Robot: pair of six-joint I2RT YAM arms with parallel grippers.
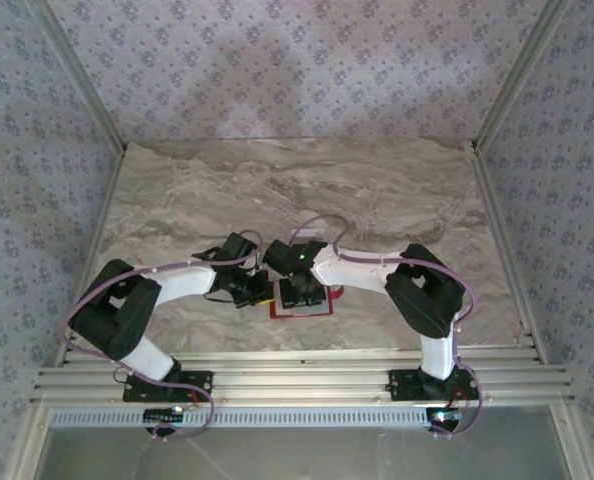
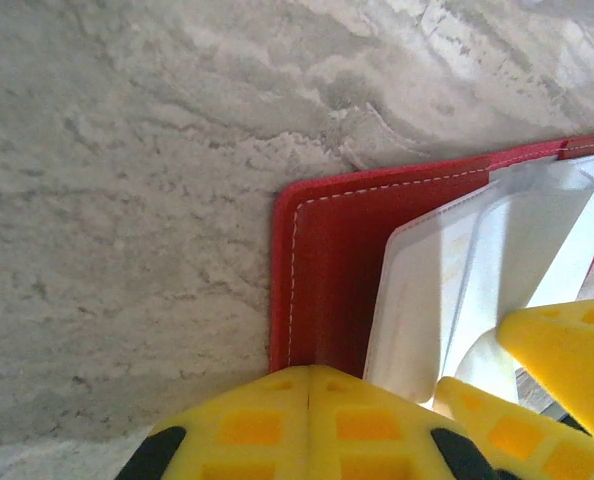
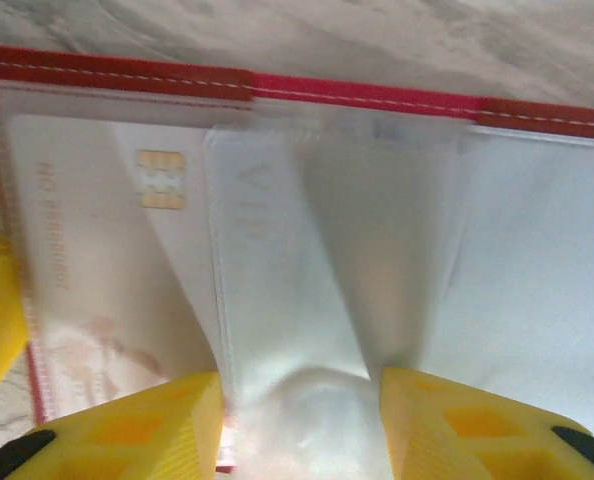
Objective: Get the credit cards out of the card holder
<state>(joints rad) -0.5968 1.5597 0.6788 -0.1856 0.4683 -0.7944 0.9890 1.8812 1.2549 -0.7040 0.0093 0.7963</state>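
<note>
Marbled grey tabletop (image 1: 277,180); open red stitched card holder (image 3: 357,95), pale chip credit card (image 3: 87,240) inside its clear plastic sleeve (image 3: 537,280); left gripper (image 2: 307,385) pressed together; right gripper (image 3: 299,400) spread astride a sleeve.

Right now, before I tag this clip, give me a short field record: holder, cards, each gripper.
card holder: red, lying open on the marble table, clear sleeves fanned up
credit card: one with a chip, inside a clear sleeve, not yet pulled out
left gripper: shut, tips at the edge of the red cover
right gripper: open, one finger on either side of a raised sleeve
arms: both meet over the holder, near the table's front edge
</note>
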